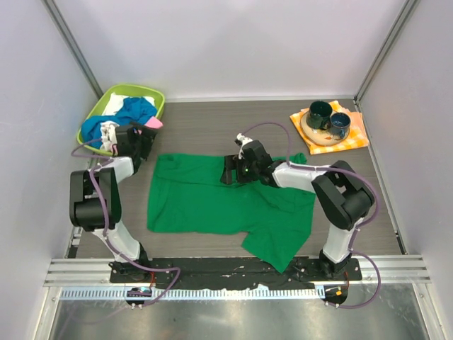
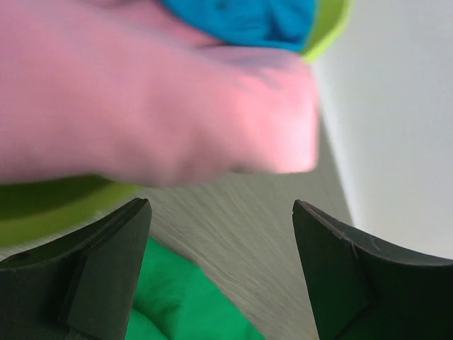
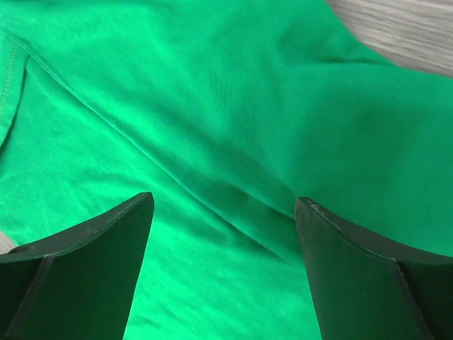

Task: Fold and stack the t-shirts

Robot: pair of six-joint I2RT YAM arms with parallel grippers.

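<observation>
Green t-shirt (image 1: 212, 202) spread on surface (image 1: 212, 127). My right claw (image 3: 223, 205) wide, empty, above its cloth. Left claw (image 2: 219, 212) wide, empty, beside pink t-shirt (image 2: 141, 92) at basket (image 1: 134, 89) rim. Risk: left snags pink cloth, drags basket; right pinches crease only, bunching shirt.

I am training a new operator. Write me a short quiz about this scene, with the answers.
1. True or false: the left hand and the right hand are both open and hold nothing.
2. The right hand hovers over: A) the large green cloth t-shirt; B) the two dark mugs; C) the orange-and-white checkered cloth.
3. Fill in: the crumpled blue cloth garment lies in the ____.
Key: 1 true; 2 A; 3 lime-green plastic basket.
</observation>
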